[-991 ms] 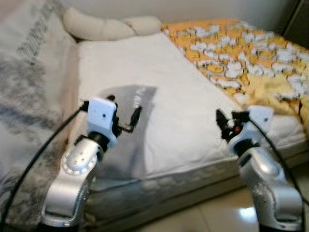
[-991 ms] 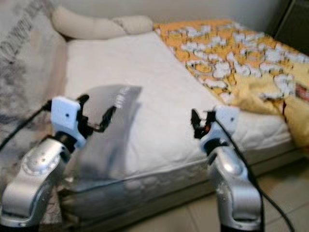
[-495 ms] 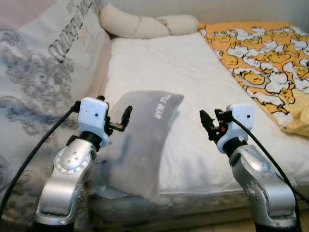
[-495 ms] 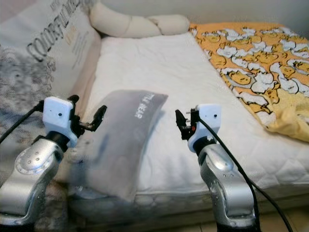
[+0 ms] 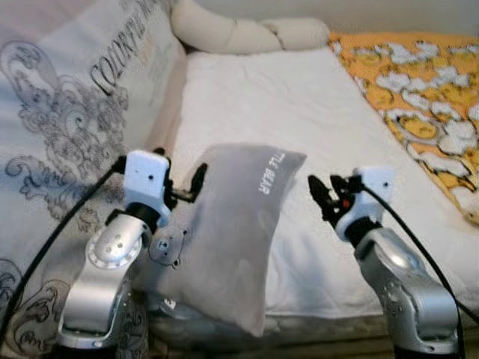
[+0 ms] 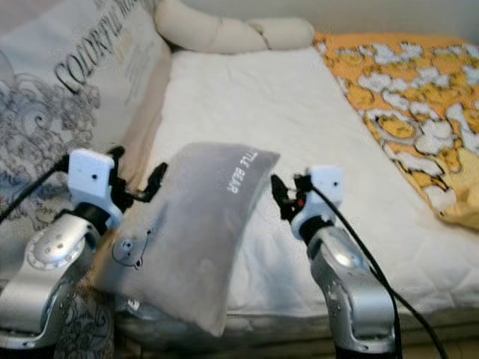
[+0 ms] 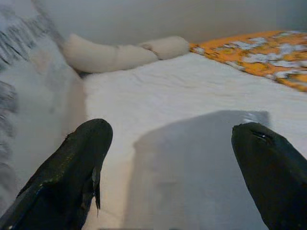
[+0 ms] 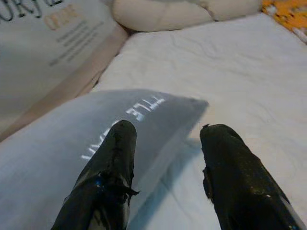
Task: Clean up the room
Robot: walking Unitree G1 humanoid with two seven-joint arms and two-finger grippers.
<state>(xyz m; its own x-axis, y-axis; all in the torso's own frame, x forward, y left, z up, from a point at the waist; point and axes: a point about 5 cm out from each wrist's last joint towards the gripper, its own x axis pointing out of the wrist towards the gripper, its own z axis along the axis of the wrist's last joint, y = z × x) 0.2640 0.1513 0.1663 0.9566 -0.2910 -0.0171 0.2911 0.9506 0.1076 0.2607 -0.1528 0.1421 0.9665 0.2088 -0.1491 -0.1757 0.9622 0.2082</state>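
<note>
I hold both claws spread and empty, the left gripper [image 5: 185, 188] at the grey pillow's [image 5: 232, 239] left edge, the right gripper [image 5: 323, 196] just right of it, bracketing it for a lift. The pillow overhangs the mattress's [image 5: 299, 112] near edge. My right wrist view brings out its white lettering [image 8: 129, 120].

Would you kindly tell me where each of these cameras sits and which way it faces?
Left and right eye views: on the head, looking forward and down at the grey pillow on the white mattress; both silver arms show, left gripper and right gripper raised beside it.
Left wrist view: on the left wrist, looking between its open fingers over the pillow toward the cream bolster.
Right wrist view: on the right wrist, fingers open toward the pillow's lettered corner.
All views share the pillow and bolster.
</note>
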